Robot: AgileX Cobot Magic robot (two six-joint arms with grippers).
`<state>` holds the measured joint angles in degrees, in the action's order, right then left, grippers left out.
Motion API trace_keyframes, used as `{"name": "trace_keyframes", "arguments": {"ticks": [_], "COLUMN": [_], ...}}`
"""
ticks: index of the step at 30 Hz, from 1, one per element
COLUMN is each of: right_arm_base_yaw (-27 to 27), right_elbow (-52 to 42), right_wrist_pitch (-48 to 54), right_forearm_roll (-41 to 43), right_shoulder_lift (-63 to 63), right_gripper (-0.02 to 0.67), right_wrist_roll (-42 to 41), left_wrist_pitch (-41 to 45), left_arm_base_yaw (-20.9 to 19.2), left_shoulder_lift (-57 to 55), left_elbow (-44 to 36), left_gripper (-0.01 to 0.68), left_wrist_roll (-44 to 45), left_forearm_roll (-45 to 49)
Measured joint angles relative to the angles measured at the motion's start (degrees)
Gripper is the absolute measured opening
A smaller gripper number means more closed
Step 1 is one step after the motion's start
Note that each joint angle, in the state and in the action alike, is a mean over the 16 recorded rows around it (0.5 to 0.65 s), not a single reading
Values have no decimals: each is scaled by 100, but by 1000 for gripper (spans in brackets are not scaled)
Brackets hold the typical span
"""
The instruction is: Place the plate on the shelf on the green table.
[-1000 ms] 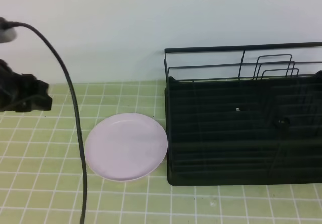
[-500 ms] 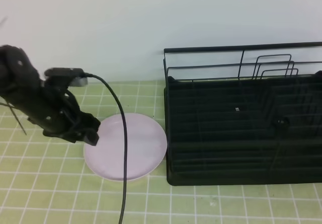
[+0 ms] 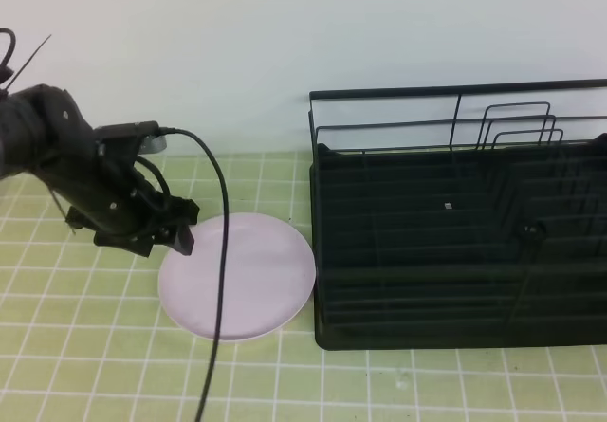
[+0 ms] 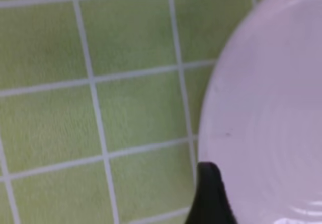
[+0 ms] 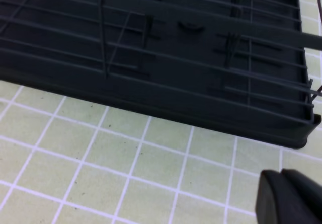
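Plate: pale pink plate (image 3: pixel 237 276) lies flat on the table, just left of the shelf, its right rim close to the shelf's left base edge; touching or not, cannot tell. In the left wrist view the plate (image 4: pixel 266 108) fills the right side, smooth, rim curving down to the lower middle.

Left hand: left hand (image 3: pixel 166 237) sits low at the plate's upper-left rim, black, on the left arm (image 3: pixel 57 156) that reaches in from the left edge. Not gripping anything that I can see. From the high view the spread of the fingers does not show; the wrist view shows one dark fingertip (image 4: pixel 210 196) at the plate's rim, tile on its left, plate on its right. Whether it is spread or shut, cannot tell.

Cable: black cable (image 3: pixel 220 280) loops from the top of the left hand, crosses over the plate and runs off the bottom edge.

Shelf: black wire shelf (image 3: pixel 455 242) stands on the right half of the table, upright bars and looped dividers at its back, dark tray base. No dish in it.

Right hand: right hand (image 5: pixel 287 196) is closed, fingertips pressed together, hovering above bare tiles just in front of the shelf (image 5: pixel 166 48). Holds nothing.

Table: yellow-green tiled table (image 3: pixel 85 346), white grout, pale wall behind.
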<state>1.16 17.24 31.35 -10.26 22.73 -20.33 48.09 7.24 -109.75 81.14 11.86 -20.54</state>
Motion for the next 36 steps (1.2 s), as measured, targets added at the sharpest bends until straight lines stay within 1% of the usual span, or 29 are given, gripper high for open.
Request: {"name": "trace_keyframes", "arguments": {"ticks": [8,12,21,29,36], "right_arm_base_yaw": [0,0,0,0,0], "right_elbow": [0,0,0,0,0], "right_wrist_pitch": [-3,-4,-17,-18,-18], "right_forearm_roll": [0,0,0,0,0], "right_shoulder_lift": [0,0,0,0,0], "right_gripper": [-1,-1,-1,-1,-1], "right_wrist_roll": [0,0,0,0,0], "left_wrist_pitch": [470,656,820,783,699], "left_arm_base_yaw": [-54,-62,-62,-62,-62], "left_shoulder_lift": [-600,-799,-992,-1050,-1056], "left_elbow": [641,809,886,886,886], "left_gripper": [434,407,315,226,112], "left_wrist_roll": [-119,-146,-150,-150,-101], "left_forearm_roll": [86,192,426,560,650]}}
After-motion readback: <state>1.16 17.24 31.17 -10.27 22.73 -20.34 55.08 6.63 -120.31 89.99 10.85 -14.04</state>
